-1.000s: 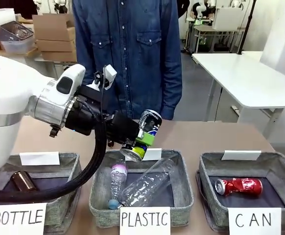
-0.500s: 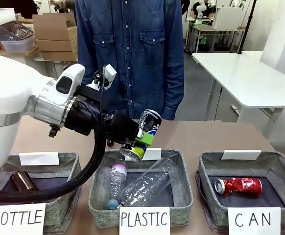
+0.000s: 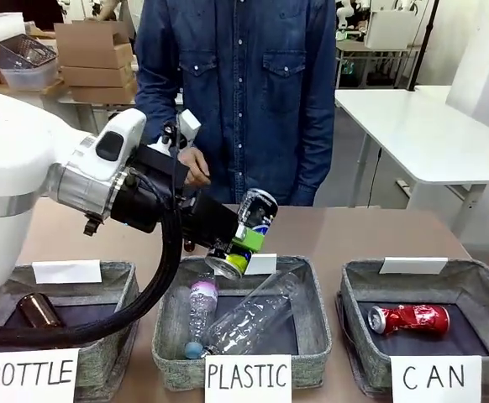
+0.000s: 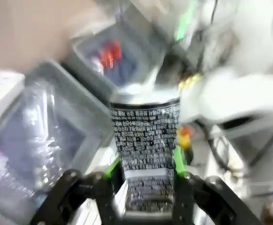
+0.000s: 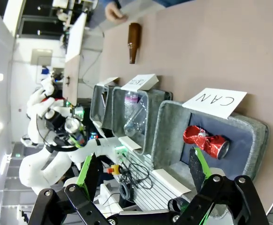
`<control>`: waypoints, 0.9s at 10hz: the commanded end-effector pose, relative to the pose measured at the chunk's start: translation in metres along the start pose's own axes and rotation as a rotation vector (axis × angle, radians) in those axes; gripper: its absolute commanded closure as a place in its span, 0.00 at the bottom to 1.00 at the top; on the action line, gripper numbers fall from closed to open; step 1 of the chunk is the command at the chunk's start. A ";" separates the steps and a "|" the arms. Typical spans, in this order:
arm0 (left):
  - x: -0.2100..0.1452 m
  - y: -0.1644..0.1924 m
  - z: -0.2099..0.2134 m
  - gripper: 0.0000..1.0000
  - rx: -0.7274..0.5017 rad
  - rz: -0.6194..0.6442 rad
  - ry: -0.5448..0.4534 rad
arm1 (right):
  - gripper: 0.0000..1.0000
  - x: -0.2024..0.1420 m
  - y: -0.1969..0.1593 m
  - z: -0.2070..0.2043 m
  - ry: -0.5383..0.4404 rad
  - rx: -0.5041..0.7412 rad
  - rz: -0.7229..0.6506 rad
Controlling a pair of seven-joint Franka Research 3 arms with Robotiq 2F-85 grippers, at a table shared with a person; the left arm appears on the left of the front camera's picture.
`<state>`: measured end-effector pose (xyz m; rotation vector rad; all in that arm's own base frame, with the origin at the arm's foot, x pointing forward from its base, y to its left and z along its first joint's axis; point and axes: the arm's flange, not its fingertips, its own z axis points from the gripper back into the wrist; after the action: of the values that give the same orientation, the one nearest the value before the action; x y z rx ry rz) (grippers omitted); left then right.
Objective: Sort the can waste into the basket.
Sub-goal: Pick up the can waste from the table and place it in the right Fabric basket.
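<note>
You're mid-carry: the left gripper (image 3: pixel 243 242) is clenched on the dark can (image 3: pixel 246 231), held above the PLASTIC basket (image 3: pixel 170 336). Next, swing it over the CAN basket (image 3: pixel 355 336), where the red can (image 3: pixel 409 320) already lies, and release.

Clear plastic bottles (image 3: pixel 243 317) lie in the PLASTIC basket (image 3: pixel 312 336); a brown bottle (image 3: pixel 39 311) lies in the BOTTLE basket (image 3: pixel 114 336).

We read 3 paper signs at the baskets' near edges: "BOTTLE" (image 3: pixel 31 375), "PLASTIC" (image 3: pixel 249 377), "CAN" (image 3: pixel 436 378) (the can's (image 4: pixel 146 154) print stays unreadable).
</note>
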<state>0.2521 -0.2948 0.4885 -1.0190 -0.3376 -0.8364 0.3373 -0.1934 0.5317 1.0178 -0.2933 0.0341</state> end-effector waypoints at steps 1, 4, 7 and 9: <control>0.076 -0.013 -0.046 0.59 0.172 -0.427 0.313 | 0.00 0.003 0.003 0.002 -0.004 -0.006 -0.016; 0.113 -0.063 -0.130 0.59 0.227 -0.700 0.414 | 0.00 0.003 0.003 0.002 -0.004 -0.006 -0.016; 0.113 -0.108 -0.254 0.59 0.153 -0.835 0.465 | 0.00 0.003 0.003 0.002 -0.004 -0.006 -0.016; 0.110 -0.106 -0.305 0.59 0.216 -0.870 0.449 | 0.00 0.003 0.003 0.002 -0.004 -0.006 -0.016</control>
<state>0.1849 -0.5980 0.4595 -0.4641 -0.4561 -1.7807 0.3371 -0.1939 0.5320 1.0175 -0.2944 0.0331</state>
